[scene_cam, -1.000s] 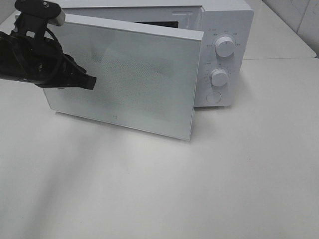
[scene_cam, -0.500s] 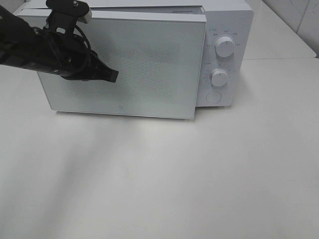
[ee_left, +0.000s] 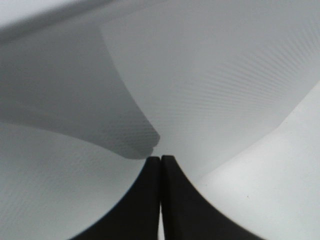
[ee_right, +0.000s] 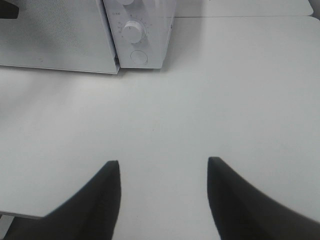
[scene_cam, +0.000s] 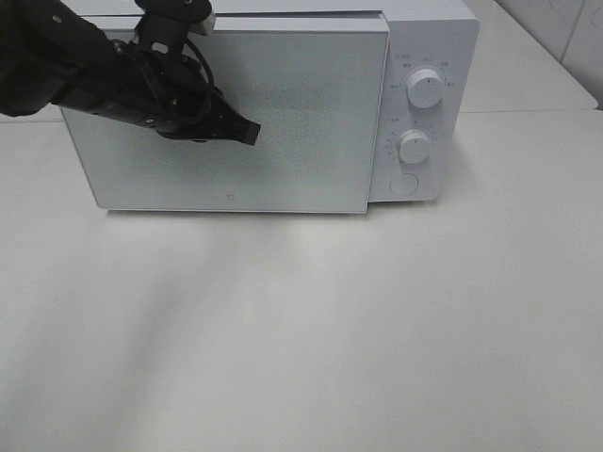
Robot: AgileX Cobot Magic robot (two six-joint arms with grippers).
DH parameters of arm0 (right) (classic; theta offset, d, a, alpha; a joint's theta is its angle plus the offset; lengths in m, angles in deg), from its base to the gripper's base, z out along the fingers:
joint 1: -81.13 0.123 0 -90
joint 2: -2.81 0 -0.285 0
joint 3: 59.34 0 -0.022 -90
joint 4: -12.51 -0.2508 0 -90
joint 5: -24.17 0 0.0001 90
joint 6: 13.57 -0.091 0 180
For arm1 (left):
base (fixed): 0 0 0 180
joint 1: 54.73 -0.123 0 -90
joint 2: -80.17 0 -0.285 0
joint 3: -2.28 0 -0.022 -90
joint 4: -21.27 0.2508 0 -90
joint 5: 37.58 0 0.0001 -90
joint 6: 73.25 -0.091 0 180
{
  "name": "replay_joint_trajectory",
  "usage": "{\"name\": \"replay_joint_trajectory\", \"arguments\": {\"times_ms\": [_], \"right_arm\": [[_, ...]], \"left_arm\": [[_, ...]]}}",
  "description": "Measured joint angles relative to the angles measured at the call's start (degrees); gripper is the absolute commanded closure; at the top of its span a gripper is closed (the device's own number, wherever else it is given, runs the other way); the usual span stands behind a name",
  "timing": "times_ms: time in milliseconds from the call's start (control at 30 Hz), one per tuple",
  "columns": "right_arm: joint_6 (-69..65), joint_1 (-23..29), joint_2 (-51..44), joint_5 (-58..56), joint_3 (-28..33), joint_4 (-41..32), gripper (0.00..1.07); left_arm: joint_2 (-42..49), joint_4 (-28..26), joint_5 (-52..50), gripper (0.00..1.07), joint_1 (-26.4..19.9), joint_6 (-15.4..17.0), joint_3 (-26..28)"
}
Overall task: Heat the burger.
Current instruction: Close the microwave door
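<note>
Microwave [scene_cam: 424, 56]: door [scene_cam: 301, 160] nearly closed, slightly ajar.
Left gripper [scene_cam: 247, 134]: fingers pressed together, holding nothing, tips at the door.
Right gripper [ee_right: 163, 161]: spread wide, empty, in front of the microwave.
Burger: not seen; cannot tell where.

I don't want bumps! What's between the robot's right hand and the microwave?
Just bare white table lies between the right hand and the microwave; the right wrist view shows it.

Lit brightly, evenly; cast soft shadows on the bench [scene_cam: 132, 311], lower left; blurred beside the left end effector [ee_left: 160, 160].
</note>
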Motion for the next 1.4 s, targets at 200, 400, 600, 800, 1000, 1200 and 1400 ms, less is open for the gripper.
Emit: {"name": "replay_joint_trajectory", "arguments": {"times_ms": [200,400,600,800,1000,1200,1400], "right_arm": [[0.0,0.0,0.0,0.0,0.0,0.0,0.56],[0.0,0.0,0.0,0.0,0.0,0.0,0.56],[0.0,0.0,0.0,0.0,0.0,0.0,0.56],[0.0,0.0,0.0,0.0,0.0,0.0,0.56],[0.0,0.0,0.0,0.0,0.0,0.0,0.56],[0.0,0.0,0.0,0.0,0.0,0.0,0.56],[0.0,0.0,0.0,0.0,0.0,0.0,0.56]], "left_arm": [[-3.3,0.5,1.8,1.06,2.1,0.0,3.7],[-5.5,-0.2,1.9,1.06,3.4,0.9,6.0],[-7.6,-1.7,1.4,1.06,4.5,2.9,8.8],[-10.9,-2.8,2.4,1.06,6.5,3.9,12.9],[-13.1,-3.1,2.7,1.06,7.6,4.1,16.1],[-14.5,-3.0,4.2,1.06,8.5,4.1,18.2],[-14.6,0.8,7.7,1.06,8.7,2.9,18.9]]}}
